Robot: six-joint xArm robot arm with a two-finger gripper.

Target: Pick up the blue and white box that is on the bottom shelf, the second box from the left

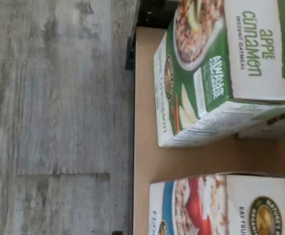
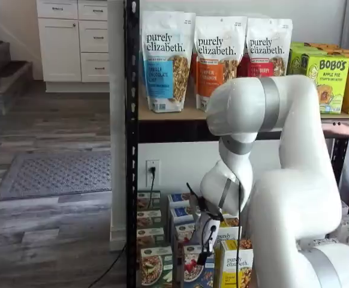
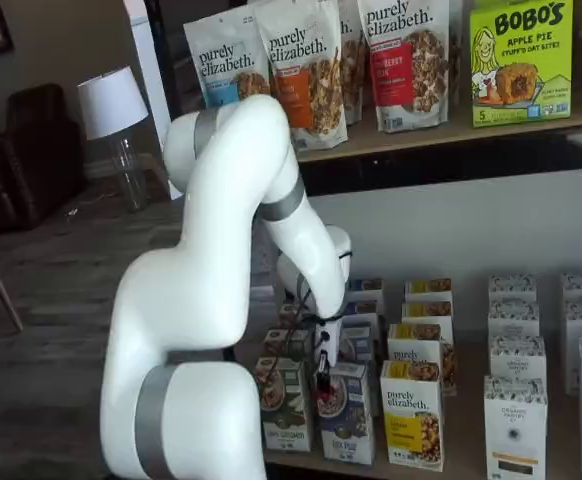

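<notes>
The blue and white box (image 2: 193,271) stands upright at the front of the bottom shelf (image 3: 441,472), with a bowl of granola and red berries on its face. It shows in both shelf views (image 3: 347,418) and in the wrist view (image 1: 221,205). A green-and-white apple cinnamon carton (image 1: 216,73) stands beside it (image 2: 155,267). My gripper (image 2: 203,257) hangs just above and in front of the blue and white box, also seen in a shelf view (image 3: 323,380). Its black fingers show side-on, and they are open. They hold nothing.
A yellow-and-white "purely elizabeth" carton (image 3: 412,415) stands on the blue box's other side. More rows of cartons (image 3: 516,345) stand behind. A black post (image 2: 131,180) frames the rack's left side. Pouches (image 2: 167,60) and Bobo's boxes fill the upper shelf. Grey wood floor (image 1: 54,117) lies in front.
</notes>
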